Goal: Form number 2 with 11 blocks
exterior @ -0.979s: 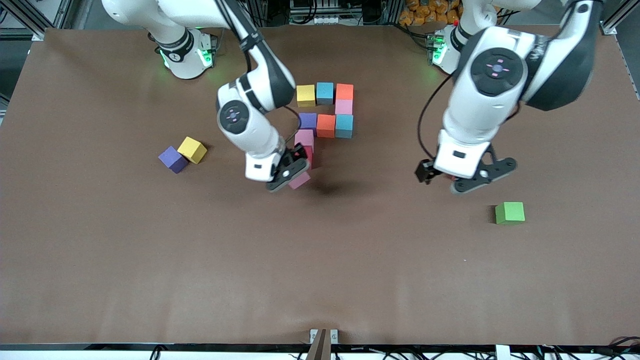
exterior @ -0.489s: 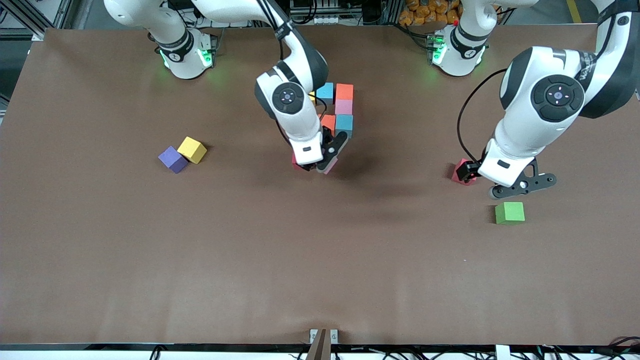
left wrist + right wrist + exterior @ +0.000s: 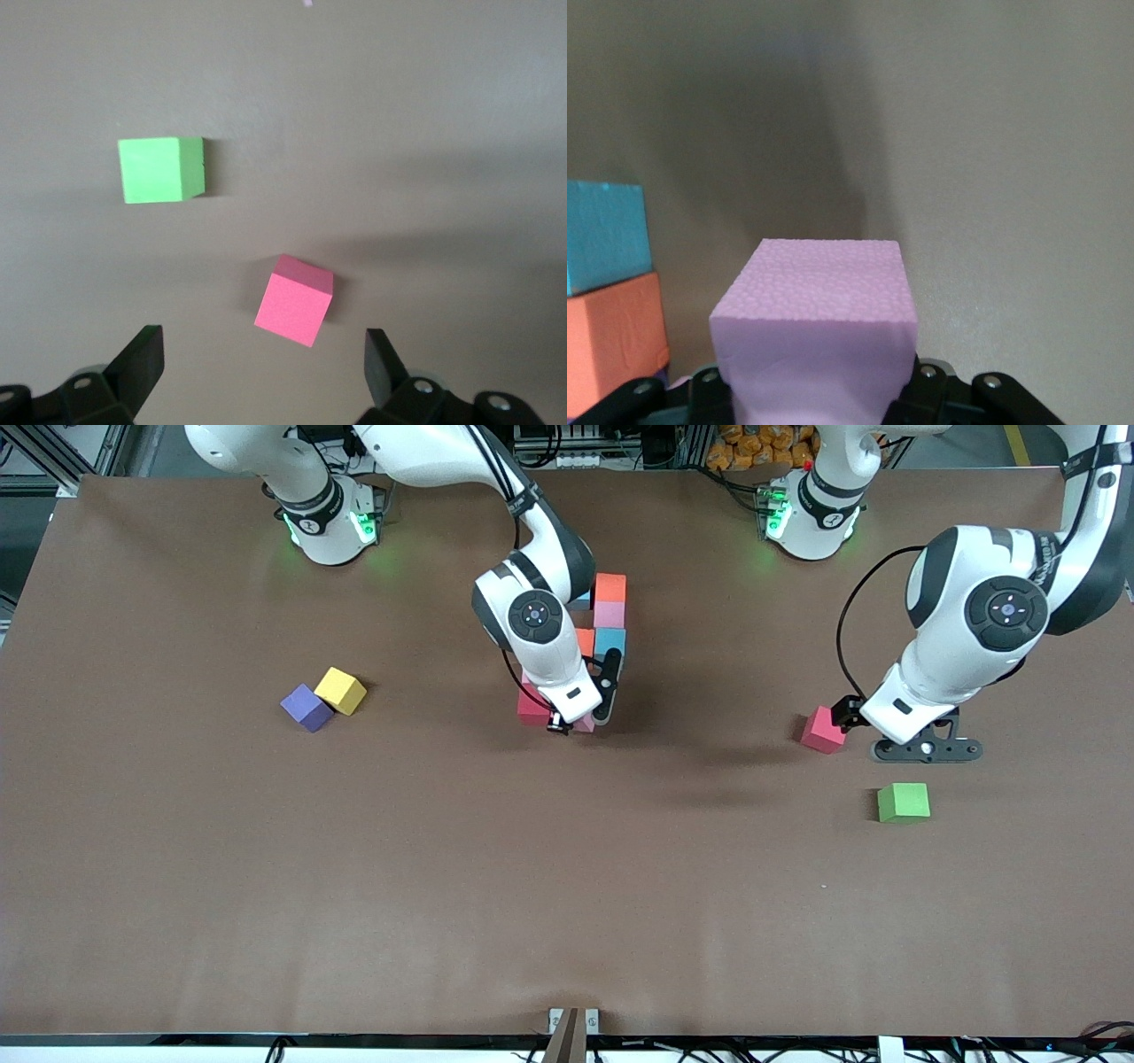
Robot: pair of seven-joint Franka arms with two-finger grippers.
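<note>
Placing stage: we show the right claw (image 3: 580, 722) clamped on a pale pink cube (image 3: 815, 328), low over the near end of the unfinished number 2 (image 3: 609, 615), beside a red cube (image 3: 532, 708) of that figure.
Figure: we see it near the middle of the surface (image 3: 567, 921), toward the edge where the arm bases stand; orange, pink and light blue cubes show, the rest is hidden by the right arm.
Left claw (image 3: 921, 748): fingers wide apart and empty, above a pink cube (image 3: 823, 729) lying toward the left arm's end of the surface; in the left wrist view that cube sits between the fingers (image 3: 142, 363), turned askew to them.
Loose cubes: a yellow cube (image 3: 340, 690) and a purple cube (image 3: 306, 707) touch toward the right arm's end; a green cube (image 3: 903, 802) rests near the left claw, closer to the front edge.
Handling: we judge the blocks light, foam-like and slightly yielding, with a pebbled, non-slippery skin.
Grip: we would take two opposite flat faces, squaring the claw to the askew cube first.
</note>
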